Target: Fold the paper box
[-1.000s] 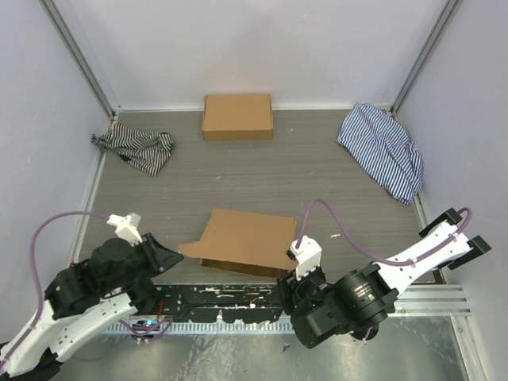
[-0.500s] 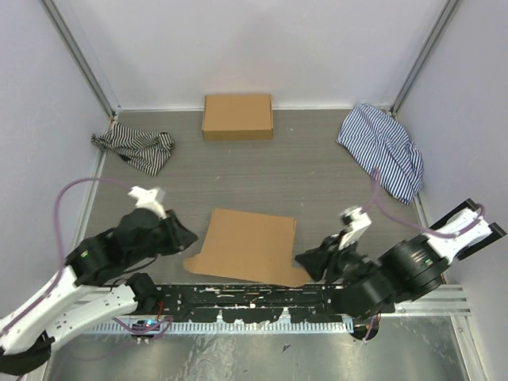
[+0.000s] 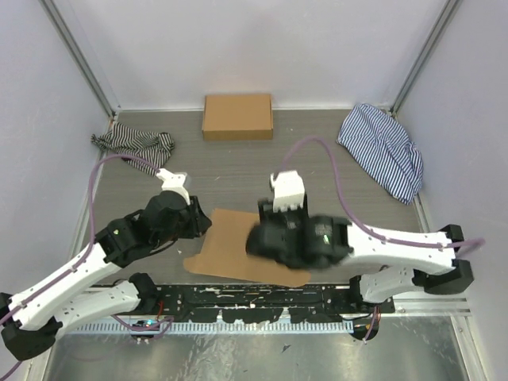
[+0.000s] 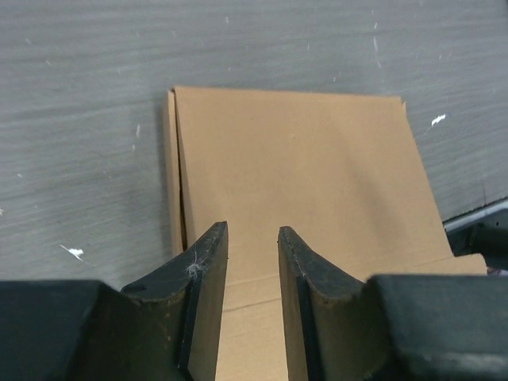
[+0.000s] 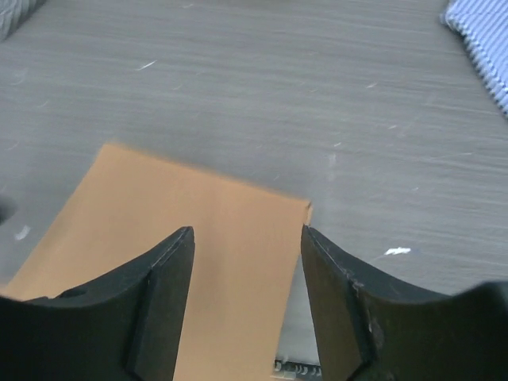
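Currently the paper box point(image 3: 230, 248) lies flat on the grey table point(image 3: 238, 171), close to its near edge and roughly midway between the two arms, with its near side reaching the black rail point(image 3: 238, 295) that runs along the front. The left gripper point(image 4: 252, 236) hangs over the left part of the cardboard, its jaws partly apart with nothing between them; through the gap the brown sheet shows below. From the wrist view I cannot tell whether the fingertips touch the sheet. That view also shows a narrow strip point(image 4: 171, 175) lying along the left edge of the sheet and a crease point(image 4: 242, 283) crossing it just ahead of the fingers. The right gripper point(image 5: 246, 236) is over the right part of the same sheet, its jaws standing wider apart and holding nothing; one corner of the cardboard point(image 5: 306, 206) lies just beyond its right finger, with bare table past it. From above, the right arm's head is blurred and covers the middle and right of the sheet, so the tips cannot be made out there. Far back against the wall sits a neat closed cardboard box point(image 3: 237, 117). A dark striped cloth point(image 3: 135, 149) lies crumpled at the far left, and a blue striped cloth point(image 3: 382, 151) at the far right, both well apart from the sheet.
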Available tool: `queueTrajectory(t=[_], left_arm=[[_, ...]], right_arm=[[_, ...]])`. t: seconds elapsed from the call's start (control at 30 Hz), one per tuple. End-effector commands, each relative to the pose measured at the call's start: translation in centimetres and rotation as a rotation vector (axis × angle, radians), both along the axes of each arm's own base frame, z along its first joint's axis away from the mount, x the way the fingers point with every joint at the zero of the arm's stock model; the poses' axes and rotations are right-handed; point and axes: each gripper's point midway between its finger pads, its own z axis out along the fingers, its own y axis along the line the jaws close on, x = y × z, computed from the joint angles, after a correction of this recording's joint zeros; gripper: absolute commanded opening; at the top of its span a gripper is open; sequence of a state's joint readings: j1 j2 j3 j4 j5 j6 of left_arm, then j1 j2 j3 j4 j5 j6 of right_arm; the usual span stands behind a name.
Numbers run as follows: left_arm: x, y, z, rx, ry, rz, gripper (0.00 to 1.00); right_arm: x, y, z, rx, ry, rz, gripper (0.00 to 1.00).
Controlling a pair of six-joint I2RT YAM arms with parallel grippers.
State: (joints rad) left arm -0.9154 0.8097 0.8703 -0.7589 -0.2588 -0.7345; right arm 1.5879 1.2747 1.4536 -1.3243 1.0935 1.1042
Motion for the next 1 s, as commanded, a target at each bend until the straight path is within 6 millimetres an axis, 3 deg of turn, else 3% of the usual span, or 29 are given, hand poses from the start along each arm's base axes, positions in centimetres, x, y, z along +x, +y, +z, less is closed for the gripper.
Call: queueTrajectory(t=[0.0,0.03,0.07,0.1,0.13,0.2,0.27,0.37,0.53,0.7,0.83,0.97], left_arm=[[2.1,1.2,4.8,-0.031,-0.189,0.059,0.39],[2.4,1.3,5.1,-0.023,-0.208,0.063,0.40],[2.8,1.2,5.3,-0.014,-0.220,0.061,0.41],[3.2,0.9,5.3,0.000,-0.218,0.057,0.42],[3.7,0.3,5.0,0.015,-0.200,0.041,0.42],[4.4,-1.3,3.8,0.026,-0.126,-0.026,0.38],[4.7,-3.0,2.2,0.017,-0.028,-0.102,0.29],[4.1,-4.9,0.3,-0.017,0.032,-0.192,0.22],[2.2,-5.2,-3.1,-0.026,0.115,-0.263,0.14],[-0.2,-4.4,-7.9,0.001,0.239,-0.290,0.09],[-0.7,-4.1,-10.5,0.015,0.296,-0.265,0.08],[-0.5,-3.9,-12.6,0.063,0.345,-0.245,0.09]], right_arm=[[11.2,-4.0,1.2,-0.040,0.027,-0.066,0.62],[13.6,-4.4,0.8,0.077,0.082,-0.027,0.62],[16.5,-7.2,0.5,0.138,0.096,-0.102,0.60],[18.0,-7.8,-0.5,0.230,0.174,-0.072,0.58],[19.2,-8.5,-1.4,0.281,0.224,-0.082,0.55],[20.0,-8.0,-3.4,0.301,0.296,-0.075,0.42],[18.8,-6.1,-5.2,0.296,0.344,-0.016,0.26],[15.4,-5.2,-6.3,0.250,0.347,0.038,0.02],[9.3,-3.2,-9.4,0.313,0.461,0.239,0.01],[4.6,-1.6,-15.0,0.242,0.605,0.335,0.01],[3.7,-1.0,-19.6,0.188,0.698,0.313,0.01],[4.8,-1.6,-23.1,0.123,0.733,0.217,0.01]])
